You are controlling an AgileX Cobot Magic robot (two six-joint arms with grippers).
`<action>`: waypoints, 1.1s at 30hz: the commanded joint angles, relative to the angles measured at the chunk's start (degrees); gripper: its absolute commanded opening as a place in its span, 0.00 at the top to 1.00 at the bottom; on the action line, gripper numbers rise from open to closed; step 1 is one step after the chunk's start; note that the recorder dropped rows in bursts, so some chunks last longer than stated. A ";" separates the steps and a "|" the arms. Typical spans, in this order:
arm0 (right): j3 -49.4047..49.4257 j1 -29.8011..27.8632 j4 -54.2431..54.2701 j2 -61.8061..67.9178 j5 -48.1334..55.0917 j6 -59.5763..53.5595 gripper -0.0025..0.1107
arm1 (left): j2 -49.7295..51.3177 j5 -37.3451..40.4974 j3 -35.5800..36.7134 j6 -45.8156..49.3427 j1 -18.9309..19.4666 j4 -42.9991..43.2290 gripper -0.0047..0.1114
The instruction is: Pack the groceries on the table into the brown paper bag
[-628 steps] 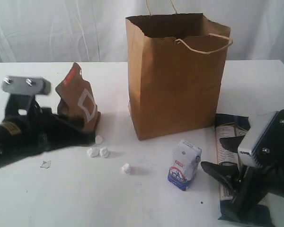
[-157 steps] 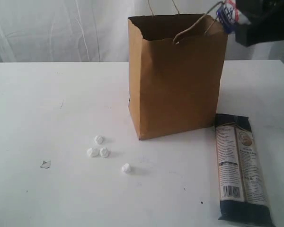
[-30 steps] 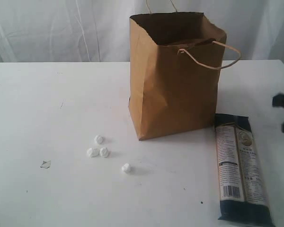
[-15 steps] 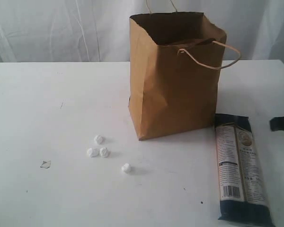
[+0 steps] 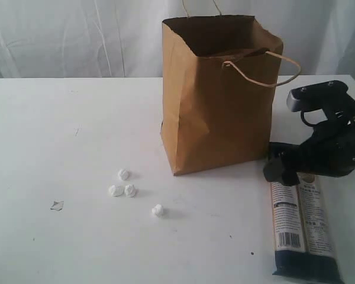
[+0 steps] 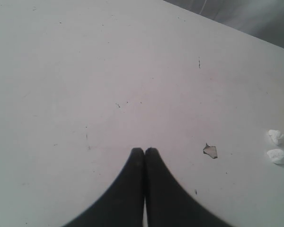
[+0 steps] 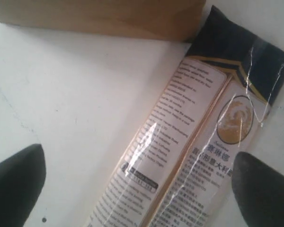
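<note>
The brown paper bag (image 5: 219, 100) stands upright and open at the middle back of the table (image 5: 65, 130); its base (image 7: 99, 16) also shows in the right wrist view. The long dark noodle packet (image 5: 299, 231) lies flat to the bag's right. My right gripper (image 5: 286, 168) hangs open over the packet's end nearest the bag, and its two fingers straddle the packet (image 7: 194, 142) with nothing held. My left gripper (image 6: 144, 151) is shut and empty over bare tabletop, outside the exterior view. Jar, can, bottle, carton and pouch do not show.
Several small white paper balls (image 5: 123, 188) and one apart (image 5: 158, 209) lie left of the bag's front. Three of them (image 6: 276, 137) show in the left wrist view. A small chip (image 5: 57, 205) marks the table further left. A white curtain hangs behind.
My right arm has swung in from the right edge to above the noodle packet's upper end. The pouch and the carton seen earlier on the table are gone from it.
</note>
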 commanded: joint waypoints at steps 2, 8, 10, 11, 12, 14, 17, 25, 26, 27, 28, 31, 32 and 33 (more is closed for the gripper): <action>-0.21 0.19 2.46 0.01 -4.45 -1.21 0.08 | -0.18 -0.19 0.37 -0.10 0.08 0.41 0.96; 0.69 0.19 2.68 0.78 -9.54 -2.09 0.08 | -0.18 -0.19 0.37 -0.10 0.08 0.41 0.96; 0.69 0.19 2.68 1.96 -11.18 -2.09 0.08 | -0.18 -0.19 0.37 -0.10 0.08 0.41 0.96; 0.69 0.19 2.68 2.76 -11.63 -2.09 0.08 | -0.18 -0.19 0.37 -0.10 0.08 0.41 0.96; 0.69 0.19 2.68 3.48 -12.03 -2.09 0.08 | -0.18 -0.19 0.37 -0.10 0.08 0.41 0.96; 0.69 0.19 2.68 5.57 -12.17 -2.09 0.08 | -0.18 -0.19 0.37 -0.10 0.08 0.41 0.96; 0.69 0.19 3.24 9.33 -12.17 -0.46 0.08 | -0.18 -0.19 0.37 -0.10 0.08 0.41 0.96; 0.58 0.19 3.45 12.89 -12.40 10.13 0.08 | -0.18 -0.19 0.37 -0.10 0.08 0.41 0.96; 0.58 0.19 3.45 13.13 -12.82 10.45 0.08 | -0.18 -0.19 0.37 -0.10 0.08 0.41 0.96; 0.58 0.19 3.45 13.36 -13.24 11.09 0.08 | -0.18 -0.19 0.37 -0.10 0.08 0.41 0.96; 0.58 0.19 3.45 13.81 -13.53 11.21 0.08 | -0.18 -0.19 0.37 -0.10 0.08 0.41 0.96; 0.58 0.19 3.45 14.74 -13.91 11.21 0.08 | -0.18 -0.19 0.37 -0.10 0.08 0.41 0.96; 0.58 0.19 3.45 15.06 -13.91 11.21 0.08 | -0.18 -0.19 0.37 -0.10 0.08 0.41 0.96; 0.58 0.19 3.45 15.33 -13.91 11.21 0.08 | -0.18 -0.19 0.37 -0.10 0.08 0.41 0.96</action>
